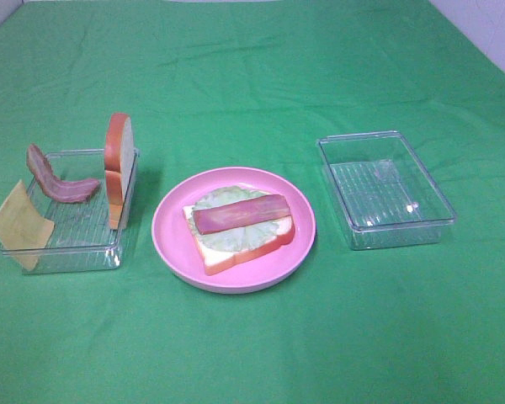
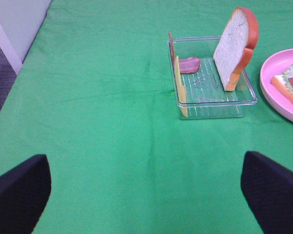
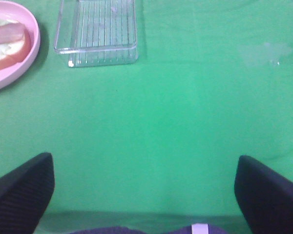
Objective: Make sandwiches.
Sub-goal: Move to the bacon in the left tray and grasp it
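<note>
While the half-built sandwich (image 1: 238,227) waits on the pink plate (image 1: 172,252), exterior high puts the cheese slice (image 1: 21,225), spare bacon (image 1: 59,181) and upright bread slice (image 1: 119,164) in the tray (image 1: 76,252) at the plate's 9 o'clock, so your left arm is likely nearer.

Left wrist: left gripper (image 2: 146,195) spread wide. The tray is ahead at about 1 o'clock, cheese edge-on with its long axis running away from the jaws.

Right wrist: right gripper (image 3: 144,195) spread wide, plate off at 10 o'clock.

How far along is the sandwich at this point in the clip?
Done: the bottom bread slice lies on the pink plate with lettuce and one bacon strip on it. In hand: nothing; the left gripper and right gripper are open over bare cloth. Left: the cheese slice, second bacon strip and upright bread slice sit in the left tray.
</note>
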